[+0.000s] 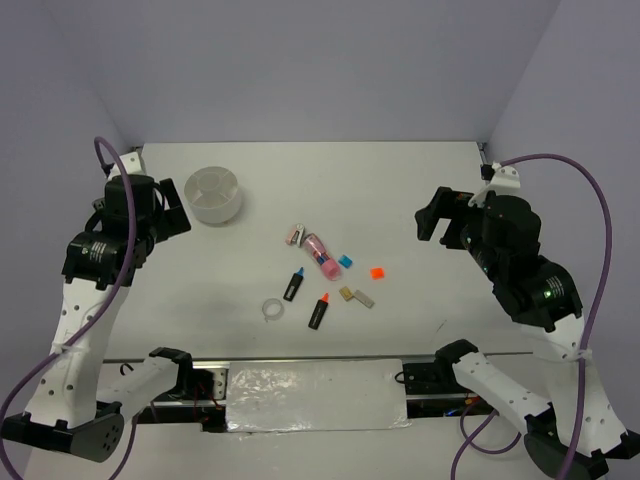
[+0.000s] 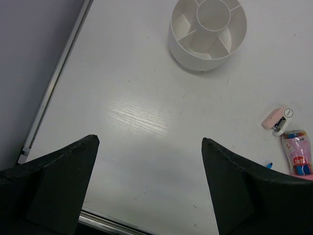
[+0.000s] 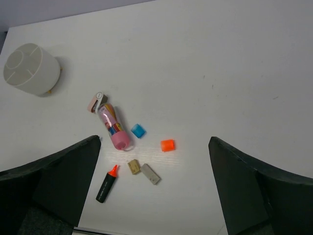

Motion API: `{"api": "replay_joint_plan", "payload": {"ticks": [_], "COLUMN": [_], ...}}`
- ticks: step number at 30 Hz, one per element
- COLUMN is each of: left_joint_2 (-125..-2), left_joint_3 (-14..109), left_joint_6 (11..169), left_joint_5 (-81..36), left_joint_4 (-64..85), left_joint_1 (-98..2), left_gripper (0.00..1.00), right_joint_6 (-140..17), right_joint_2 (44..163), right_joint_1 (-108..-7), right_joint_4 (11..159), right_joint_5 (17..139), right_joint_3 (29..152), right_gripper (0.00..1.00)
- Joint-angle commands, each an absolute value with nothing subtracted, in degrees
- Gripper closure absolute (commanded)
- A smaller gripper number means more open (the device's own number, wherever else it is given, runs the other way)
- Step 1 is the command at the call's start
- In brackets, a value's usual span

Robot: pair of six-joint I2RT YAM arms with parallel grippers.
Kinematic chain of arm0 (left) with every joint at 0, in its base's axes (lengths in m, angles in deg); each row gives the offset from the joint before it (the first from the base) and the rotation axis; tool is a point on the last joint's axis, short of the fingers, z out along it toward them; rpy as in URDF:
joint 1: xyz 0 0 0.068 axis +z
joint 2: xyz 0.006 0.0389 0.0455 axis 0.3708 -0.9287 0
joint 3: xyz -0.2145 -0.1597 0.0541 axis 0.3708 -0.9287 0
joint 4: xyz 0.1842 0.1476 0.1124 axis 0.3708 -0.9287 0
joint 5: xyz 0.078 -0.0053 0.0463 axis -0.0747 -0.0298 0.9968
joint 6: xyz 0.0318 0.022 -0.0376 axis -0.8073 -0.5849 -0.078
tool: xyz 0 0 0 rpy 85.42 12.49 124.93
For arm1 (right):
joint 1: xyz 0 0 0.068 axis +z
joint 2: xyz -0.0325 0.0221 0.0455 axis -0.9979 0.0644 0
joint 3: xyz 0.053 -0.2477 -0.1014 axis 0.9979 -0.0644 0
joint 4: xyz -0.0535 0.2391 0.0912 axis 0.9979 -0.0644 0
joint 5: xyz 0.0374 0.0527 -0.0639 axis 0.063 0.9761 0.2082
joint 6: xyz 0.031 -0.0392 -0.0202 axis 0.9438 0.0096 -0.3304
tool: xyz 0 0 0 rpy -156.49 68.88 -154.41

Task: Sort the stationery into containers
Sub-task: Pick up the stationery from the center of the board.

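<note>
The stationery lies loose mid-table: a pink cylinder (image 1: 322,255), a small pink stapler (image 1: 297,235), a blue square (image 1: 345,261), an orange square (image 1: 377,271), a tan block (image 1: 346,293), a grey block (image 1: 363,298), a blue-capped marker (image 1: 293,285), an orange-capped marker (image 1: 319,311) and a clear tape ring (image 1: 272,310). The round divided white container (image 1: 216,193) stands at the back left, nothing visible inside. My left gripper (image 1: 172,212) hovers open just left of the container (image 2: 208,32). My right gripper (image 3: 154,140) hangs open, high to the right of the pile.
The table's left edge rail (image 2: 54,83) runs close beside my left gripper (image 2: 149,141). Purple cables loop off both arms. Lavender-grey walls close the back and both sides of the table.
</note>
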State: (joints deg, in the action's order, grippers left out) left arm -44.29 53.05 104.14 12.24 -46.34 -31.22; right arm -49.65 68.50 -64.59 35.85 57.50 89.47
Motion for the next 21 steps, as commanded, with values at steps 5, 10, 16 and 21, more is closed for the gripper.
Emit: {"api": "replay_joint_plan", "payload": {"ticks": [5,10,16,21], "left_joint_2": [-42.84,-43.28,-42.85,-45.03], "left_joint_3": [51.85,51.85,50.89,48.86], "left_joint_6": [103.03,103.03,102.42,101.09], "left_joint_5": [11.99,9.89,6.73,-4.78], "left_joint_4": [-45.08,-44.64,-44.12,-41.48], "left_joint_1": [-31.17,-31.08,-31.08,-31.26], "left_gripper": [0.01,0.01,0.01,0.01], "right_joint_6": [-49.25,-50.65,-51.01,-48.38], "right_joint_2": [68.29,67.94,69.17,69.17], "right_joint_1": [-64.78,-64.78,-64.86,-64.78], "right_joint_4": [38.21,39.62,39.01,38.66], "right_joint_5": [58.48,59.8,60.33,58.32], "right_joint_3": [90.13,89.96,91.01,90.31], "right_gripper": [0.0,0.0,0.0,0.0]}}
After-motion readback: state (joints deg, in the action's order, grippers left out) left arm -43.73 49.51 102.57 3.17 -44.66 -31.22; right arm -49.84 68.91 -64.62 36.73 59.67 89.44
